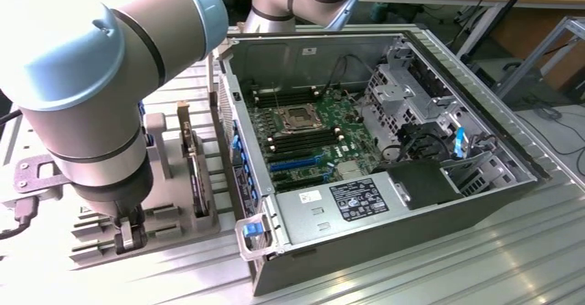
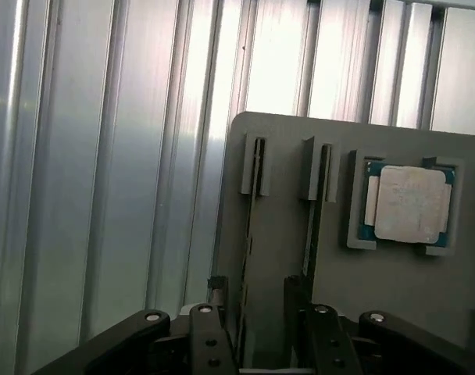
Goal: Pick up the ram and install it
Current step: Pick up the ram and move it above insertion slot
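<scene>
- Exterior view: the arm is bent low over the grey holder tray (image 1: 174,240) on the exterior view's left. The gripper (image 1: 128,235) is down among the tray's slots and well apart from the open computer case (image 1: 366,250).
- The memory slots (image 1: 294,140) sit deep inside that case, between walls and cables. The carry is long, so a loose hold could let the stick swing and clip the case rim.
- An upright expansion card (image 1: 185,137) stands just beside the arm. Any sideways drift of the wrist could knock it.
- Wrist view: the fingers (image 2: 216,295) stand wide and hold nothing. The ram (image 2: 250,250) stands on edge in its slot and runs straight into the gap between them.
- It looks nearer one finger than the other. If so, closing off-centre could tip the stick or jam it against its slot bracket.
- A second thin stick (image 2: 316,234) stands just outside the other finger. Drifting that way risks pinching the wrong one, or both.
- The processor chip (image 2: 409,205) lies flat in its own pocket further along the plate (image 2: 394,289), near enough to be scraped if the approach is skewed.
- The ribbed worktop (image 2: 105,195) offers no flat landing, so a dropped stick could wedge in a groove.
</scene>
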{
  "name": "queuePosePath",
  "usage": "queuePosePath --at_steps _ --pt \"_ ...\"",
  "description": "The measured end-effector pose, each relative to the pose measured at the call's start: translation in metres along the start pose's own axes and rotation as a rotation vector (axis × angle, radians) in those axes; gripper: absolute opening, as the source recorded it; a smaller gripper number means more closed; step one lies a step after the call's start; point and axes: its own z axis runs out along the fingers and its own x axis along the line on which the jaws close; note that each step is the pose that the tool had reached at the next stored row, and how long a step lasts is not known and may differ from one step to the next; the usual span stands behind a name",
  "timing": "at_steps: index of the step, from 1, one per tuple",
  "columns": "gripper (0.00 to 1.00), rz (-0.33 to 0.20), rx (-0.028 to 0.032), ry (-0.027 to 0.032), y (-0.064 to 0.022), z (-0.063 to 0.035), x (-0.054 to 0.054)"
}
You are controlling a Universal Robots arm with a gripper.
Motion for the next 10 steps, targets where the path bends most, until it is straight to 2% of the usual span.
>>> queuePosePath --at_steps 4,6,10 --pt "0.42 0.013 -0.0001 -0.0001 -0.0003 0.0079 0.0014" --pt "0.42 0.013 0.0001 -0.0003 0.0001 0.0095 0.0065" --pt "0.42 0.013 -0.0001 -0.0002 0.0001 0.0099 0.0067"
